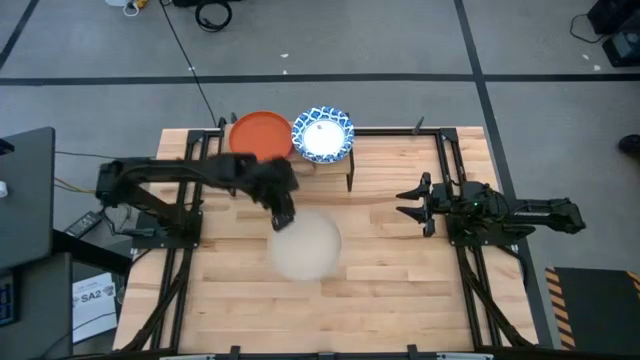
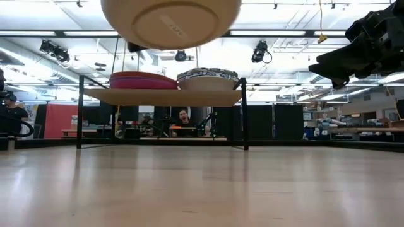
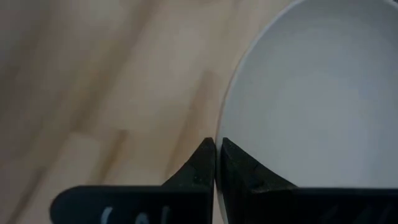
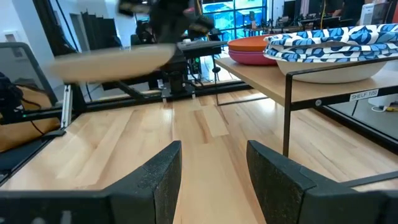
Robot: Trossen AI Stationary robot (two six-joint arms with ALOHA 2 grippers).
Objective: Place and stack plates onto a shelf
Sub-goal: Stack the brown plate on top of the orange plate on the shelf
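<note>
A beige plate (image 1: 306,246) hangs in the air over the middle of the table, seen from below in the low view (image 2: 170,19) and from the side in the right wrist view (image 4: 112,59). My left gripper (image 1: 283,218) is shut on it. The shelf (image 2: 164,95) stands at the far edge on thin black legs. On it rest an orange plate (image 1: 261,134) over a pink one (image 2: 144,81), and beside them a stack of blue-patterned plates (image 1: 322,134). My right gripper (image 1: 403,201) waits open at the right, touching nothing. My left gripper (image 3: 216,144) pinches the beige plate's rim (image 3: 219,134) on its far-left side, one finger (image 3: 196,168) outside the rim and the other over the plate's inner face. The fingers slant down from the table's left. The plate is lifted clear of the table, roughly level.
Bare plank table (image 1: 400,290) lies below the plate and toward the near edge. Black frame rails (image 1: 470,290) run along both sides of the table. Both halves of the shelf's top hold plates. People and equipment show in the room beyond the table (image 2: 183,120).
</note>
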